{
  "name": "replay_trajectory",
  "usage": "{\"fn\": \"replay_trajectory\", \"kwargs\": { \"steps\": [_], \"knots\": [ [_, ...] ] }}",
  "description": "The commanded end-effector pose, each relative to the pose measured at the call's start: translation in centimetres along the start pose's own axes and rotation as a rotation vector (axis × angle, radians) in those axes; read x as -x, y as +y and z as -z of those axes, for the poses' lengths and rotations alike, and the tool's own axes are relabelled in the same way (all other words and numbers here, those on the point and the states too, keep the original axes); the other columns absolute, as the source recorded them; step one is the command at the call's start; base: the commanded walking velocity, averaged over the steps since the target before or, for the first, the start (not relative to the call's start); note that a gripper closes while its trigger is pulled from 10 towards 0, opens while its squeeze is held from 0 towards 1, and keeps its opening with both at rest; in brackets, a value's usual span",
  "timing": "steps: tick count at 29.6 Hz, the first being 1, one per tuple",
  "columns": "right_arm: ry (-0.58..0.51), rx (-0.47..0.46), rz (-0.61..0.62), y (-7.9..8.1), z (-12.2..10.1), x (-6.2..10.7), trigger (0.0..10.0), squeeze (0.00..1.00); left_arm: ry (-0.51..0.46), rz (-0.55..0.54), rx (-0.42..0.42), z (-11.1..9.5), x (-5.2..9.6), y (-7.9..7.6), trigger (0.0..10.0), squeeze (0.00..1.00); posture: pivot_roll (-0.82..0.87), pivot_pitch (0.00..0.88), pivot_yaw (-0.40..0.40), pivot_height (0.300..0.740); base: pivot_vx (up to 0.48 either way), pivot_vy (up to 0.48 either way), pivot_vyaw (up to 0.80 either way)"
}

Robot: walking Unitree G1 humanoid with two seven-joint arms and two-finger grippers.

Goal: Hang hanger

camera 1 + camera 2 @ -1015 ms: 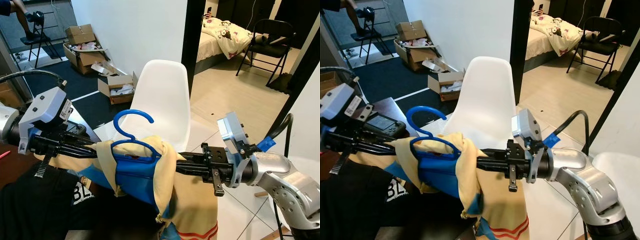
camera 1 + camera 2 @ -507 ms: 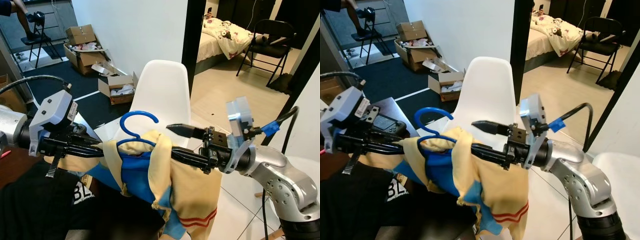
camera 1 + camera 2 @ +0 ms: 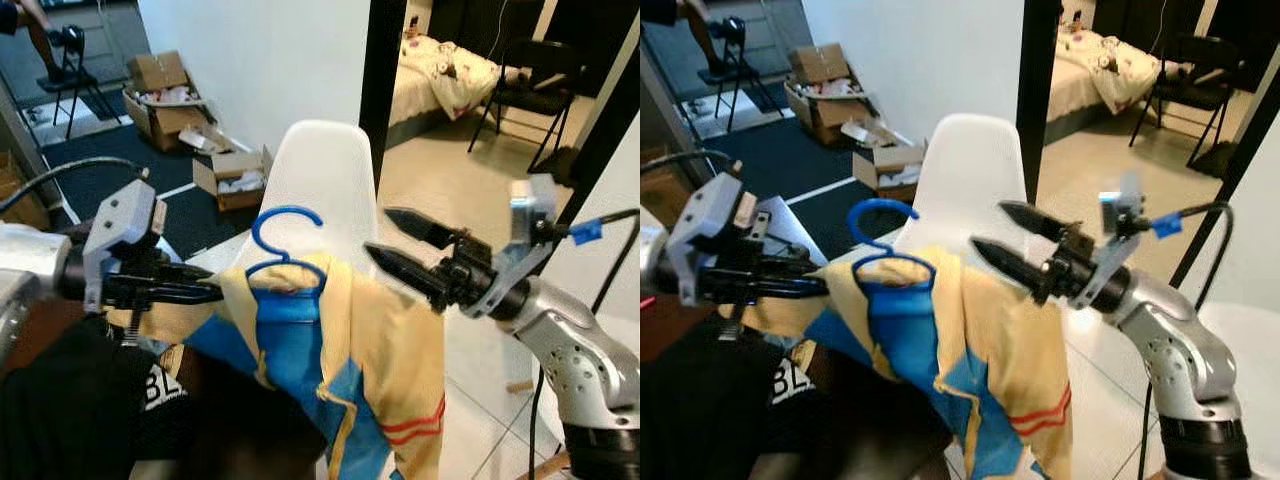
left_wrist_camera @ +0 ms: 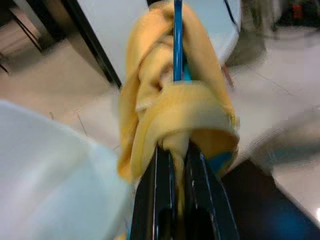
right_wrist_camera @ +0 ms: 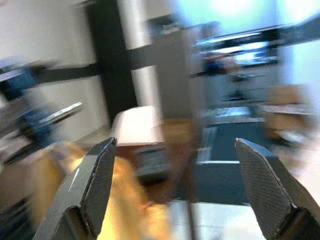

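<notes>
Now left gripper alone clenched on shirt at hanger; right gripper released. Risk: fabric slips, hanger drops.

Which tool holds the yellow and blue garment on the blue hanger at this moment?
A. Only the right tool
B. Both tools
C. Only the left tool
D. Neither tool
C: the left tool is shut on the garment, while the right tool is open and apart from it.

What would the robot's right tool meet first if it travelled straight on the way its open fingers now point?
Probably the yellow-and-blue garment on the blue hanger. The right tool points toward the robot's left, just beside the cloth; depth is unclear, so it might pass just behind it.
</notes>
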State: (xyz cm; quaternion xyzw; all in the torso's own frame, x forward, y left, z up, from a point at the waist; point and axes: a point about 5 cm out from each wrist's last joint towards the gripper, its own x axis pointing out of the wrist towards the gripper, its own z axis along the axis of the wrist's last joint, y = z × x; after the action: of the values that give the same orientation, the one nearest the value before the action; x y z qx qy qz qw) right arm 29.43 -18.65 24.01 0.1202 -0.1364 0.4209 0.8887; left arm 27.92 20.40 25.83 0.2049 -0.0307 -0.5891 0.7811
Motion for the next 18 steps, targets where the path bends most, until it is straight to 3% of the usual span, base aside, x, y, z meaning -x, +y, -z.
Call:
{"fn": "replay_trajectory", "kwargs": {
  "steps": [1, 7, 9, 11, 12, 13, 14, 15, 16, 18],
  "knots": [
    [-0.054, 0.001, 0.179, -2.0, -0.1, 0.7, 10.0, 0.0, -0.075, -0.093, 0.006, 0.4, -1.3, 0.2, 0.0, 0.0, 0.02, 0.0, 0.034, 0.74, 0.0, 0.0, 0.0],
    [-0.116, -0.018, 0.389, -4.0, -0.1, 1.9, 10.0, 0.0, -0.192, -0.223, 0.042, 1.1, -3.8, 0.3, 0.0, 0.0, 0.0, 0.0, 0.031, 0.74, 0.0, 0.0, 0.0],
    [-0.116, -0.018, 0.389, -4.0, -0.1, 1.9, 10.0, 0.0, -0.192, -0.223, 0.042, 1.1, -3.8, 0.3, 0.0, 0.0, 0.0, 0.0, 0.031, 0.74, 0.0, 0.0, 0.0],
    [-0.116, -0.059, 0.495, -4.9, 0.5, 2.5, 10.0, 0.0, -0.246, -0.314, 0.077, 1.9, -5.3, 0.2, 0.0, 0.0, 0.0, 0.0, 0.031, 0.74, 0.0, 0.0, -0.26],
    [-0.116, -0.059, 0.495, -4.9, 0.5, 2.5, 10.0, 0.0, -0.246, -0.314, 0.077, 1.9, -5.3, 0.2, 0.0, 0.0, 0.0, 0.0, 0.031, 0.74, 0.0, 0.0, -0.51],
    [-0.123, -0.078, 0.544, -5.2, 0.9, 2.7, 10.0, 0.0, -0.267, -0.364, 0.095, 2.2, -6.1, 0.1, 3.6, 0.0, -0.01, 0.0, 0.03, 0.74, 0.0, 0.0, -0.73],
    [-0.123, -0.078, 0.544, -5.2, 0.9, 2.7, 10.0, 0.0, -0.267, -0.364, 0.095, 2.2, -6.1, 0.1, 3.6, 0.0, -0.01, 0.0, 0.03, 0.74, 0.0, 0.0, -0.73],
    [-0.133, -0.098, 0.585, -5.4, 1.4, 2.9, 10.0, 0.0, -0.28, -0.411, 0.109, 2.5, -6.8, 0.1, 10.0, 0.0, -0.01, 0.0, 0.028, 0.74, 0.0, 0.0, -0.78],
    [-0.133, -0.098, 0.585, -5.4, 1.4, 2.9, 10.0, 0.0, -0.28, -0.411, 0.109, 2.5, -6.8, 0.1, 10.0, 0.0, -0.01, 0.0, 0.028, 0.74, 0.0, 0.0, -0.78],
    [-0.13, -0.105, 0.694, -5.8, 2.4, 3.5, 10.0, 0.0, -0.294, -0.5, 0.134, 3.2, -8.2, 0.0, 10.0, 0.0, -0.02, 0.0, 0.035, 0.74, 0.0, 0.0, -0.78]
  ]
}}
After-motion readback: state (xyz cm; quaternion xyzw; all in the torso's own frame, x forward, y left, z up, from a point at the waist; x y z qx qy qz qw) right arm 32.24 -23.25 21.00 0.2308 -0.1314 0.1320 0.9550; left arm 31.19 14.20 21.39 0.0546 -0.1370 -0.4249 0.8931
